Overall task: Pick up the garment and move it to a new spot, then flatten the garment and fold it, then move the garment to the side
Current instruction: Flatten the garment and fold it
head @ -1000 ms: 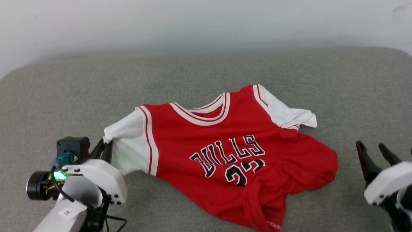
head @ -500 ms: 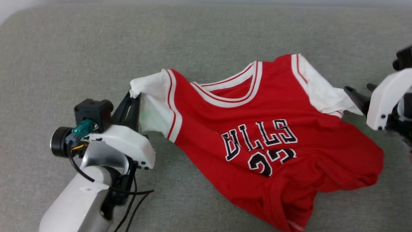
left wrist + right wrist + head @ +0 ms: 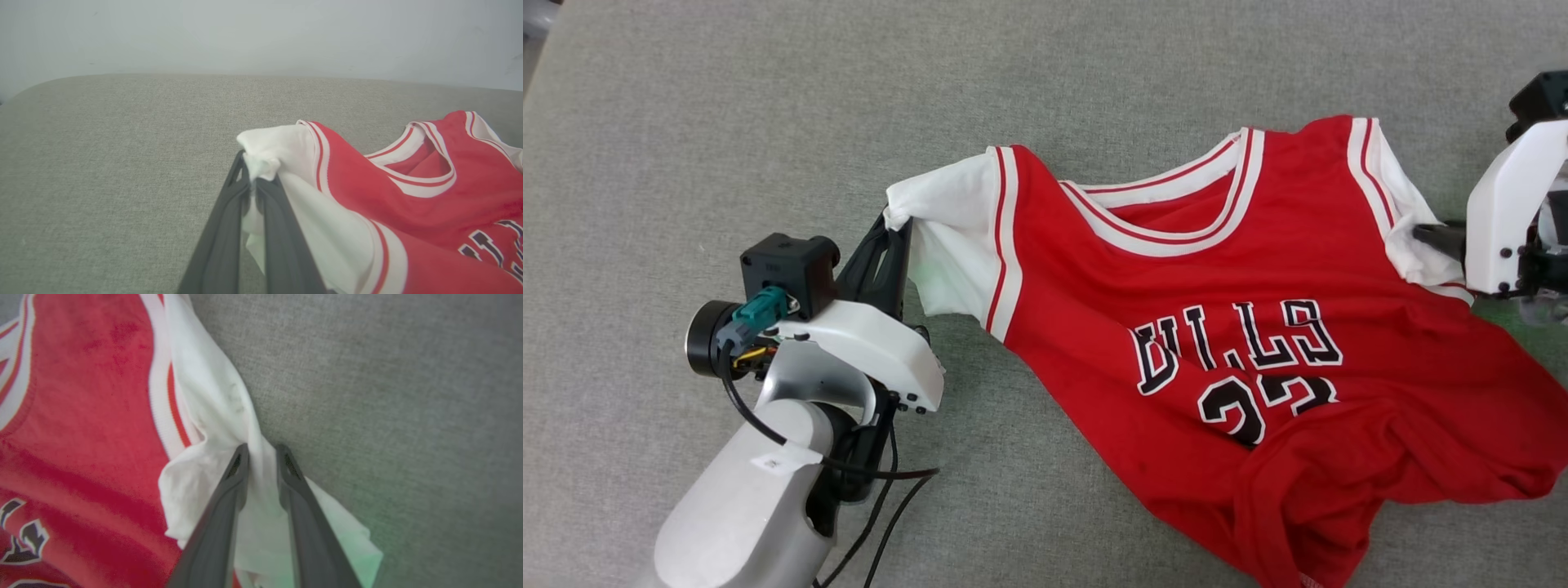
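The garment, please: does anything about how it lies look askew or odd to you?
Yes. The garment lies skewed on the grey cushion, and its lower part is bunched and folded over itself, warping the chest number. The left gripper pinches one white sleeve.

Garment (image 3: 1094,327) soft cloth; cushion (image 3: 768,98) coarse matt weave, v. rough.

Cushion (image 3: 727,106) bare to the left and beyond the shirt (image 3: 1217,310): free passage. Shirt covers centre-right. Left tool (image 3: 894,227) and right tool (image 3: 1425,235) sit at its sleeves.
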Tool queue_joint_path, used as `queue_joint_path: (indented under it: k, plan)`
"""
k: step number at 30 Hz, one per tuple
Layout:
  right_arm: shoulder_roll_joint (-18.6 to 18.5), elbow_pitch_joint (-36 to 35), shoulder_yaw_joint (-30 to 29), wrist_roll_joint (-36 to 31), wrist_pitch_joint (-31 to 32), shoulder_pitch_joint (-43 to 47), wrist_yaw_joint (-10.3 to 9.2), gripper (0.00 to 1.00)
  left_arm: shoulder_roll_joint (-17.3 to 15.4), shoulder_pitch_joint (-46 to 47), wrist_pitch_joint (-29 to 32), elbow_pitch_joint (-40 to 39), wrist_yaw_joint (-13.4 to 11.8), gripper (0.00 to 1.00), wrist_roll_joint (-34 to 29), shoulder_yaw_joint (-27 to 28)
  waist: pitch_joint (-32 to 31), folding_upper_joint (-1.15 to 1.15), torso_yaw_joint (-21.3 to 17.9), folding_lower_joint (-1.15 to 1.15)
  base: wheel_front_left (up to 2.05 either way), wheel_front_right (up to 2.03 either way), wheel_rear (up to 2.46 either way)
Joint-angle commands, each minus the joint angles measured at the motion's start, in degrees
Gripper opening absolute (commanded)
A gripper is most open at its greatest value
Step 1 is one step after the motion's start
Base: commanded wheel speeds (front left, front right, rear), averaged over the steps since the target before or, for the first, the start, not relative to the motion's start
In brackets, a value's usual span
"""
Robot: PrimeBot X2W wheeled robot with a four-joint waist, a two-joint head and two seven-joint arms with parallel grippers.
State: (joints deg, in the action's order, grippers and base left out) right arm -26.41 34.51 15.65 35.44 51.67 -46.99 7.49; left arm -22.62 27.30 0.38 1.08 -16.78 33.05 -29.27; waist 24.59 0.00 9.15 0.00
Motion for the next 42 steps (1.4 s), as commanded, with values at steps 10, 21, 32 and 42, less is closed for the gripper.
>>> queue_joint_path:
  k: [10,21,32,42]
  plan:
    - [1.2,1.05,-1.7,-1.28,-13.04,-0.48,-0.04,0.0,-0.25,3.33,-2.73,5.03,2.91,0.0,3.13,3.14,-5.54,0.0,-2.71,0.0,0.0,0.0,0.0]
    - [4.03,4.87,-7.17,-9.85,-28.01,-5.74,-0.04,0.0,-0.24,16.55,-4.6,17.28,7.01,0.0,5.14,6.72,-11.44,0.0,-8.11,0.0,0.0,0.0,0.0]
    - [6.25,9.59,-13.09,-19.47,-39.56,-21.8,-0.06,0.0,-0.38,38.02,-8.05,33.89,10.57,0.0,4.28,9.14,-9.1,0.0,-11.0,0.0,0.0,0.0,0.0]
    - [7.33,12.48,-14.58,-24.21,-45.21,-39.46,-0.08,0.0,-2.66,55.2,-11.19,40.94,12.83,0.0,2.22,10.2,-2.3,0.0,-12.45,0.0,0.0,0.0,0.0]
